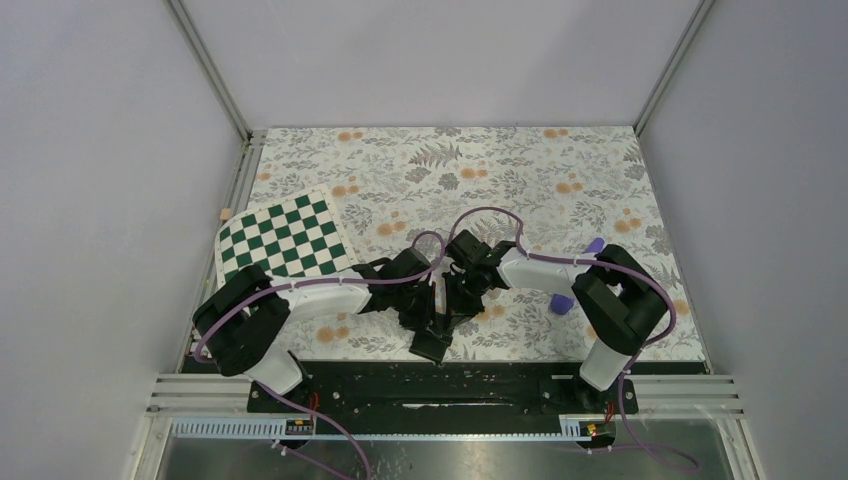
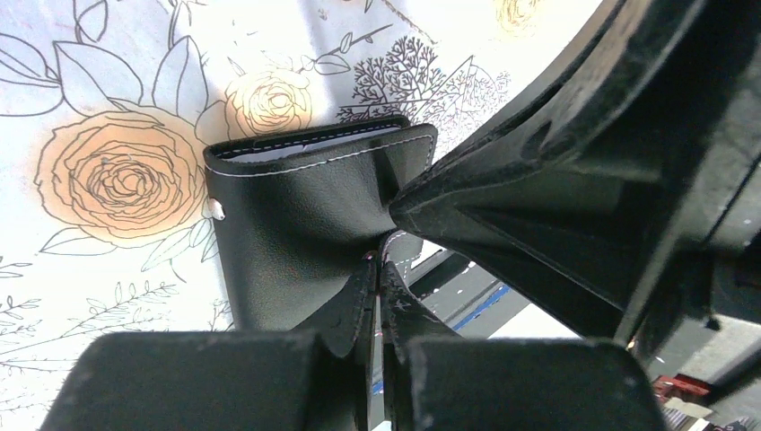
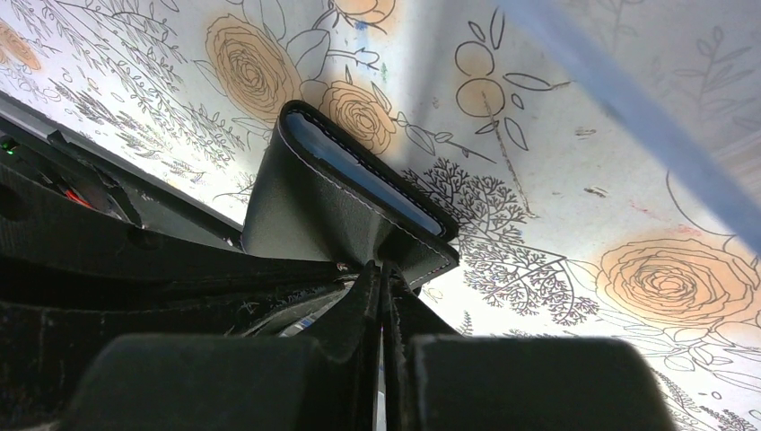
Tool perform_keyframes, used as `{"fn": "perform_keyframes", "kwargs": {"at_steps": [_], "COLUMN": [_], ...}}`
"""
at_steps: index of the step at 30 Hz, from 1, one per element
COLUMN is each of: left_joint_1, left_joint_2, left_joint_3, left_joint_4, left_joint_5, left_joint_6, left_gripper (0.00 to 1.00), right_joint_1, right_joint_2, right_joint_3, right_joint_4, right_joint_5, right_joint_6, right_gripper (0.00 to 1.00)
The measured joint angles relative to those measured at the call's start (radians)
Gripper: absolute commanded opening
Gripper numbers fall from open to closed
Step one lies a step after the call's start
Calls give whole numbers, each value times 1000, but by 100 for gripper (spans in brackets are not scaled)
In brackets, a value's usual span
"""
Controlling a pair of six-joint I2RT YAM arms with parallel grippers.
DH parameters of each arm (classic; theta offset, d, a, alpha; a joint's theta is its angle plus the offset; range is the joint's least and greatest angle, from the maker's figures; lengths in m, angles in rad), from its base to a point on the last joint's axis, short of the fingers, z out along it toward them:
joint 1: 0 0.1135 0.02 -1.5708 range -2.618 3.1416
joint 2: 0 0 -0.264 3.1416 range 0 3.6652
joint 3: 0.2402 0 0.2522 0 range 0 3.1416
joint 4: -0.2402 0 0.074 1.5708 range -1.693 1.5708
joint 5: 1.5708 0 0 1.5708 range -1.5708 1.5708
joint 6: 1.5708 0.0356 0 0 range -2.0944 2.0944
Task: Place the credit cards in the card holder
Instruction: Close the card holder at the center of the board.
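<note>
Above the base plate [image 1: 430, 392], white-shelled arms [image 1: 320, 291] carry purple cables [image 1: 482, 210]; left gripper [image 2: 377, 265] and right gripper [image 3: 381, 268] are matte black.

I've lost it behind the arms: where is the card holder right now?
In the top view the card holder is at the middle of the table's near edge, pinched by both: left gripper and right gripper each shut on a flap.

- The left gripper [image 2: 377, 278] covers the bottom edge of the card holder [image 2: 296, 215].
- The right gripper [image 3: 381, 274] covers one corner of it.
- From the top, both grippers hide most of it.
- What is in its pockets cannot be seen.
- A blurry blue stripe [image 3: 628, 117] crosses the right wrist view.
</note>
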Motion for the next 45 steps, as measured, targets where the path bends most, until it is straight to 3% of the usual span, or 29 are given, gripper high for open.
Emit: {"fn": "perform_keyframes", "kwargs": {"at_steps": [45], "left_joint_1": [9], "left_joint_2": [-3], "left_joint_3": [7], "left_joint_4": [-16], "left_joint_5": [-43], "left_joint_6": [-2], "left_gripper": [0], "right_joint_1": [0], "right_joint_2": [14], "right_joint_3": [0], "right_joint_4": [1], "right_joint_5": [-23], "right_joint_6": [-14], "right_gripper": [0]}}
